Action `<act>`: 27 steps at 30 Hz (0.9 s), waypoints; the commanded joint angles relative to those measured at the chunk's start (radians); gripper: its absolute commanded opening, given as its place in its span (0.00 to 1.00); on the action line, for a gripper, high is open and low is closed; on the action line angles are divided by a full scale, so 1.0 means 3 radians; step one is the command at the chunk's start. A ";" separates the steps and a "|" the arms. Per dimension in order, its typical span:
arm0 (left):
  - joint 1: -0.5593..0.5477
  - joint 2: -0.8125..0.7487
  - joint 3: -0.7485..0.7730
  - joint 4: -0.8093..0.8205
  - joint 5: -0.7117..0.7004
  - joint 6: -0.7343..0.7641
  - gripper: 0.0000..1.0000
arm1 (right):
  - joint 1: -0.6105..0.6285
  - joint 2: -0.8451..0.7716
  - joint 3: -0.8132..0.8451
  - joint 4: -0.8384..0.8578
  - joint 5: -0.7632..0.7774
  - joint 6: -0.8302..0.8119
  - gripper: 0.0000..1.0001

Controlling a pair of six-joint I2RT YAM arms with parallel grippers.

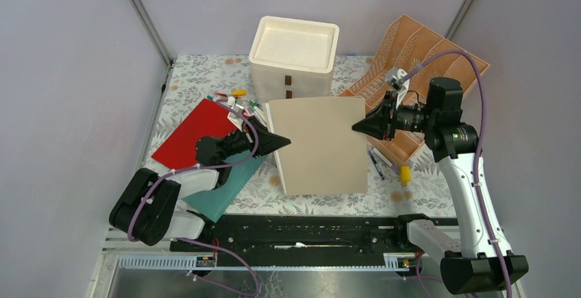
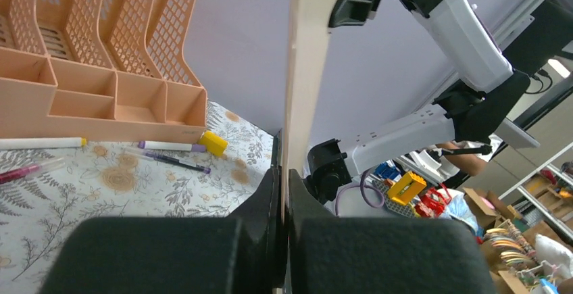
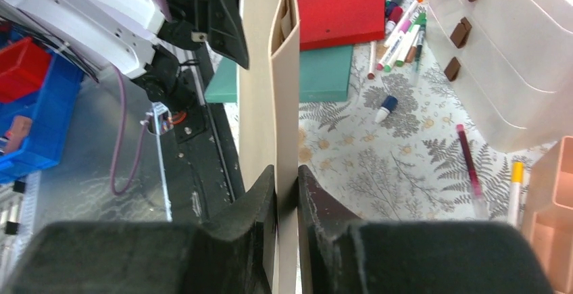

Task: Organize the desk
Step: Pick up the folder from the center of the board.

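Note:
A large beige folder (image 1: 318, 144) hangs flat above the middle of the desk (image 1: 205, 79), a pale cloth printed with ferns and orange flowers. My left gripper (image 1: 286, 141) is shut on the folder's left edge. My right gripper (image 1: 356, 127) is shut on its right edge. In the left wrist view the folder (image 2: 307, 57) runs edge-on up from the pinched left gripper (image 2: 285, 192). The right wrist view shows the folder (image 3: 270, 71), slightly gaping at its far end, squeezed in the right gripper (image 3: 287, 186).
A red book (image 1: 192, 133) and a teal book (image 1: 229, 185) lie at the left. Loose markers (image 1: 236, 103) lie behind them. A white drawer unit (image 1: 294, 55) stands at the back, a peach mesh organizer (image 1: 418, 51) at the back right, with pens (image 1: 377, 164) and a yellow cap (image 1: 405, 173) before it.

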 commanded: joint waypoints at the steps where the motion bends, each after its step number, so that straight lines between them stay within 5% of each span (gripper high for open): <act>1: 0.0002 -0.0241 0.0006 0.0324 0.0031 0.0057 0.00 | -0.0008 -0.0015 -0.0016 -0.0302 0.0096 -0.0606 0.09; 5: 0.0003 -0.0313 0.0008 0.0209 0.0121 0.0087 0.00 | -0.0007 -0.0015 -0.0044 -0.0666 0.0225 -0.1096 0.37; 9: 0.0005 -0.0479 0.0024 -0.0264 0.0123 0.0292 0.00 | -0.0009 -0.0024 0.0223 -0.1127 0.0615 -0.1547 0.94; 10: 0.0005 -0.0547 0.0036 -0.0402 0.0126 0.0366 0.00 | -0.0011 -0.0035 0.0340 -0.1216 0.0763 -0.1645 0.99; 15: -0.0014 -0.0832 0.0158 -0.1136 0.0111 0.0768 0.00 | -0.0012 -0.0056 0.0955 -0.1539 0.1088 -0.1877 1.00; 21: -0.0120 -0.0829 0.0373 -0.1608 0.0172 0.0952 0.00 | 0.0042 0.0620 0.1820 -0.2234 0.0276 -0.2143 1.00; 27: -0.0231 -0.0831 0.0542 -0.1927 0.0186 0.1145 0.00 | 0.0858 0.0984 0.2059 -0.2161 0.0861 -0.1962 1.00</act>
